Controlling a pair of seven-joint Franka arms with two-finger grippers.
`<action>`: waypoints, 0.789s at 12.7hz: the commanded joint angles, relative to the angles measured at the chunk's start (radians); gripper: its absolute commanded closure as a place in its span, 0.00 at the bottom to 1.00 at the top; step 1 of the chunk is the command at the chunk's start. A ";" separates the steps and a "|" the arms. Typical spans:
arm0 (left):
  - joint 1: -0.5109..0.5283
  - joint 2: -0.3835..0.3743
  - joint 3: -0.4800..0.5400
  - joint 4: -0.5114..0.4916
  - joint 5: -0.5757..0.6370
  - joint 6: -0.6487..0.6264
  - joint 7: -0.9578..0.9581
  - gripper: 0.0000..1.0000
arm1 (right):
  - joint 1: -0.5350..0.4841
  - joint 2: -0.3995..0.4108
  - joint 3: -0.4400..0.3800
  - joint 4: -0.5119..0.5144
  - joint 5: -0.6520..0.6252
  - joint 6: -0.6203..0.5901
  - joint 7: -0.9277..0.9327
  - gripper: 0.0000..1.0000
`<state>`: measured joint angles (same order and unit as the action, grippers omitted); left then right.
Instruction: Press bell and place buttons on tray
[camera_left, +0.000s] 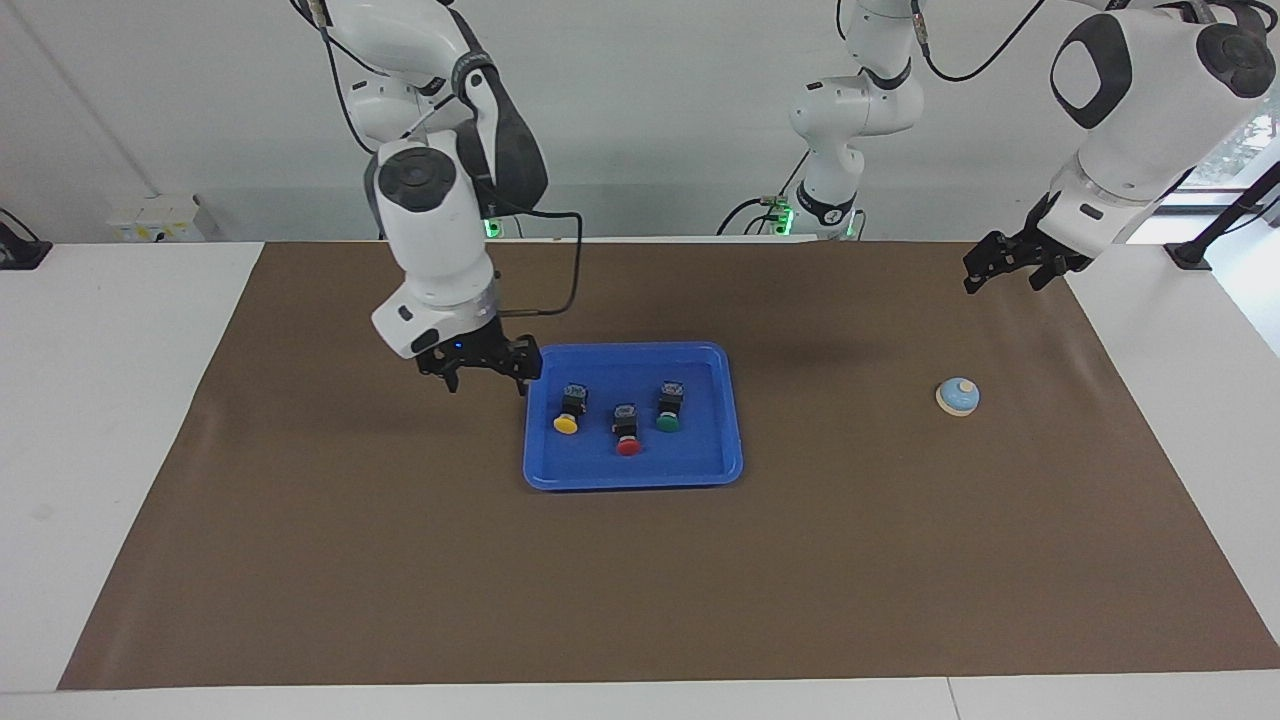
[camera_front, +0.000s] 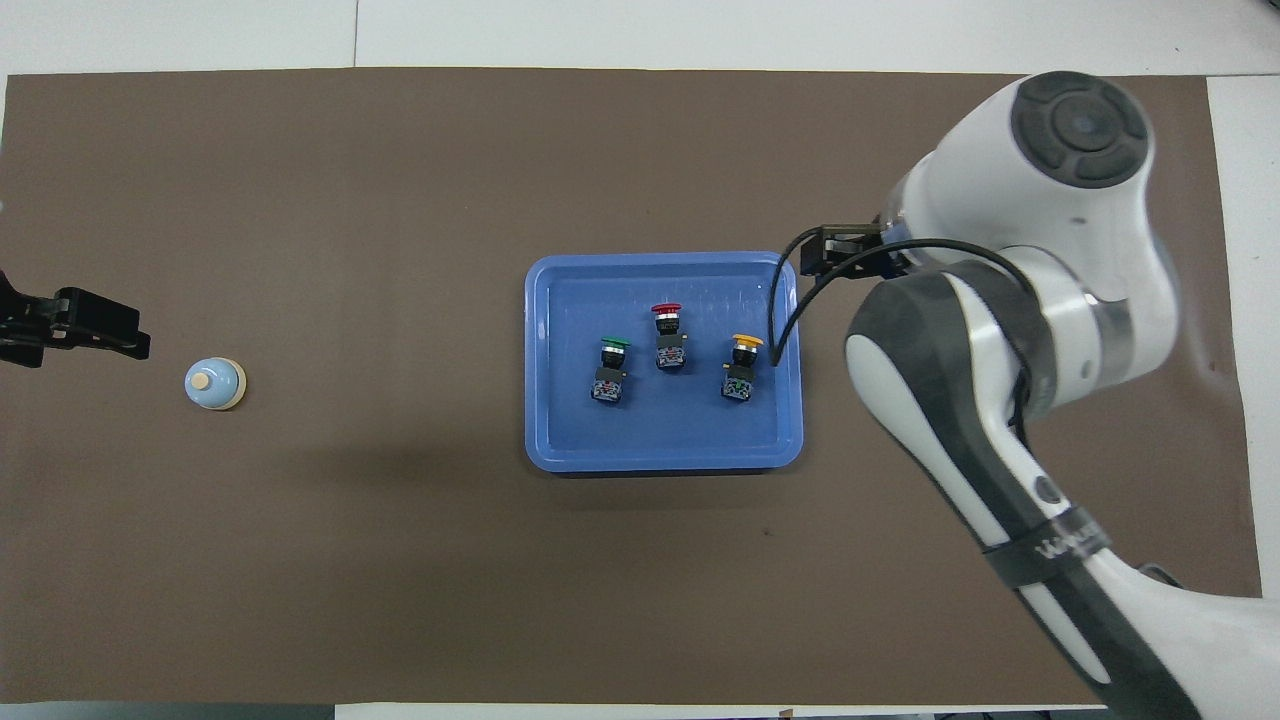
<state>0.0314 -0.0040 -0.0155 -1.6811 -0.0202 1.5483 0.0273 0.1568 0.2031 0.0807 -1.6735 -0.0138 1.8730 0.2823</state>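
Three buttons are lying together in the blue tray (camera_left: 634, 476) as I am watching the rig from my remote station. Working across the facing view, I am seeing the right gripper (camera_left: 486, 374) hanging over the brown mat (camera_left: 400, 560) just beside the tray's edge at the right arm's end, its fingers spread apart and holding nothing. Next, inside the tray, the yellow button (camera_left: 568, 412) is lying toward the right arm's end, the red button (camera_left: 627, 431) is sitting in the middle and slightly farther from the robots, and the green button (camera_left: 668, 408) is resting toward the left arm's end, each apart from its neighbours. Well apart from the tray, the bell (camera_left: 958, 396) is standing upright on the mat toward the left arm's end. I am keeping the left arm waiting there: the left gripper (camera_left: 1003, 265) is hovering in the air over the middle of the mat's edge at that end, clear of the bell, its fingers parted and gripping nothing.
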 joint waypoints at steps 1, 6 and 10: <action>-0.004 -0.010 0.006 0.006 -0.004 -0.019 -0.007 0.00 | -0.092 -0.086 0.016 -0.015 0.038 -0.110 -0.159 0.00; -0.004 -0.010 0.006 0.006 -0.004 -0.019 -0.007 0.00 | -0.181 -0.217 0.048 0.001 0.041 -0.328 -0.239 0.00; -0.008 -0.010 0.005 0.007 -0.004 -0.011 -0.006 0.00 | -0.209 -0.206 0.067 0.119 0.031 -0.469 -0.252 0.00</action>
<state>0.0313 -0.0040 -0.0157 -1.6811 -0.0202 1.5484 0.0273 -0.0113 -0.0245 0.1270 -1.6134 0.0137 1.4489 0.0644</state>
